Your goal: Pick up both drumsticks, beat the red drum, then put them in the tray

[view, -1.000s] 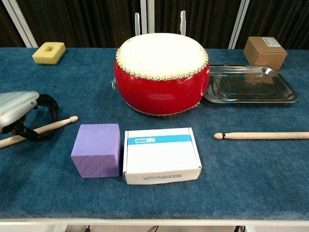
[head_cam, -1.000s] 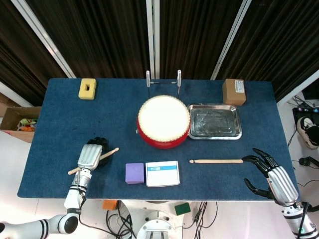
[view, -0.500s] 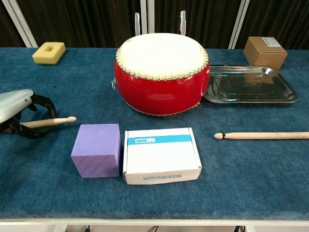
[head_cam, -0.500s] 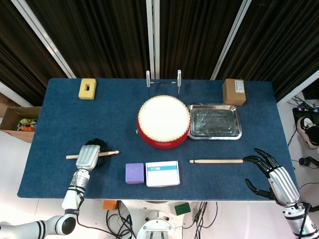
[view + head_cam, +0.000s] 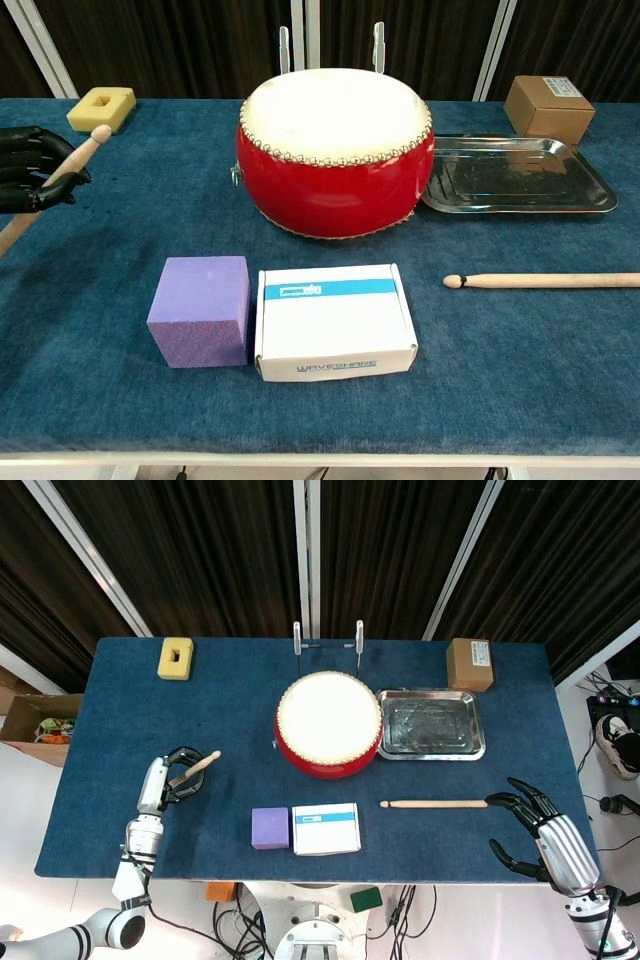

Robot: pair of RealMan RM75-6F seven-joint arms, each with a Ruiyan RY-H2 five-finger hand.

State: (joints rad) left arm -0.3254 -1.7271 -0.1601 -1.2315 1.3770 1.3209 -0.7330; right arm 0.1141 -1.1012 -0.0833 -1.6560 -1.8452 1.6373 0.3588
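Observation:
My left hand (image 5: pixel 165 780) (image 5: pixel 28 170) grips one wooden drumstick (image 5: pixel 197 767) (image 5: pixel 60 183) and holds it off the cloth, tip tilted up toward the drum. The red drum (image 5: pixel 328 725) (image 5: pixel 335 150) with its pale skin stands at the table's middle. The second drumstick (image 5: pixel 433 804) (image 5: pixel 545 281) lies flat on the blue cloth right of the white box, tip pointing left. My right hand (image 5: pixel 545 832) hovers open at its butt end, fingers spread, touching nothing. The steel tray (image 5: pixel 432 725) (image 5: pixel 515 175) sits empty to the right of the drum.
A purple cube (image 5: pixel 270 828) (image 5: pixel 200 310) and a white box (image 5: pixel 326 828) (image 5: pixel 335 320) lie in front of the drum. A yellow sponge (image 5: pixel 175 658) (image 5: pixel 101 108) is at the back left, a cardboard box (image 5: pixel 469 663) (image 5: pixel 548 108) at the back right. Two metal posts (image 5: pixel 328 638) stand behind the drum.
My left hand has lifted its drumstick off the table and turned it, tip now angled upward. The right hand and the second drumstick have stayed put.

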